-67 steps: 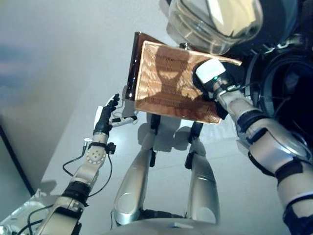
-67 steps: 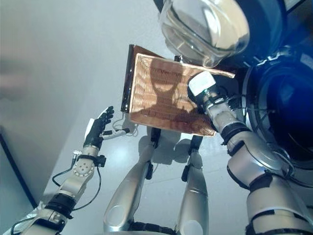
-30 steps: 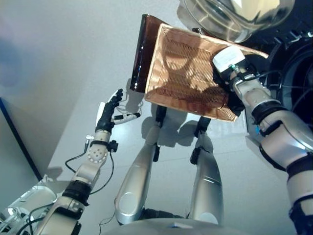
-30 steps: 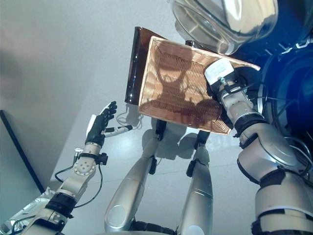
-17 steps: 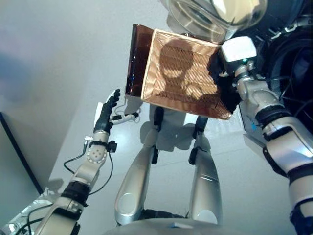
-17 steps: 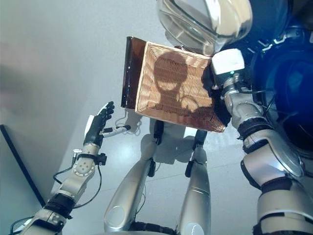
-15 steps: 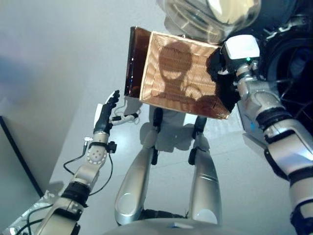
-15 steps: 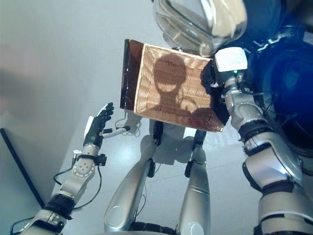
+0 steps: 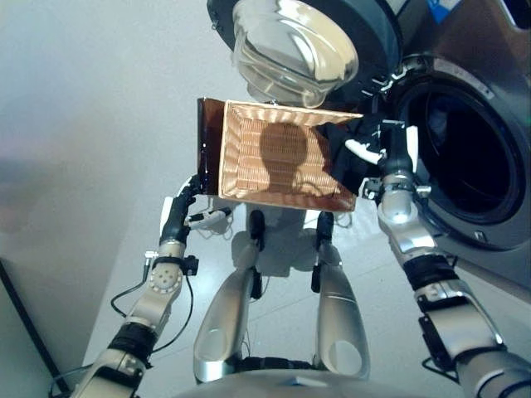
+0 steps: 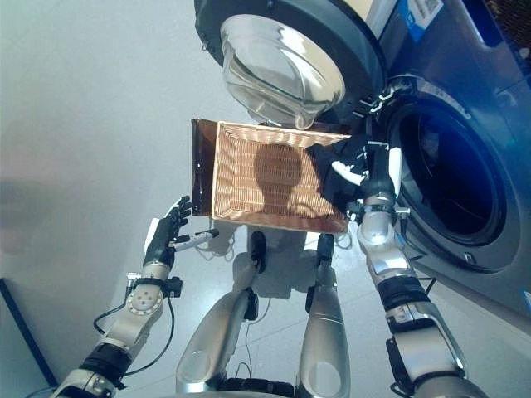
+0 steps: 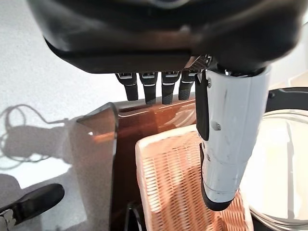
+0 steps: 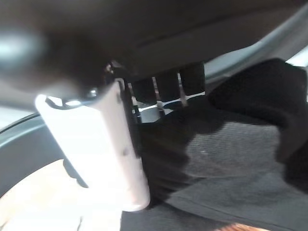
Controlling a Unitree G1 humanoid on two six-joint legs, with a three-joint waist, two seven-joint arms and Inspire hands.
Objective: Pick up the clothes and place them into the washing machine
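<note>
From the left eye view, your right robot hand (image 9: pixel 355 157) grips the dark clothes (image 9: pixel 344 170) at the wicker basket (image 9: pixel 274 157)'s edge, beside the washing machine (image 9: pixel 465 157) drum; next, carry them in. Left wrist view: your left robot hand (image 11: pixel 159 86) is relaxed. Earlier, the garment was already visible.

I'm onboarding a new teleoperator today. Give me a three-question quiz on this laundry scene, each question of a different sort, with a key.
1. True or false: the washing machine's door is closed.
2. Which hand has the dark garment? A) left hand B) right hand C) neither
3. Fill in: the left hand is beside the wicker ____.

Key:
1. False; the door is swung open and the drum opening is exposed.
2. B; the right hand grips the cloth.
3. basket
</note>
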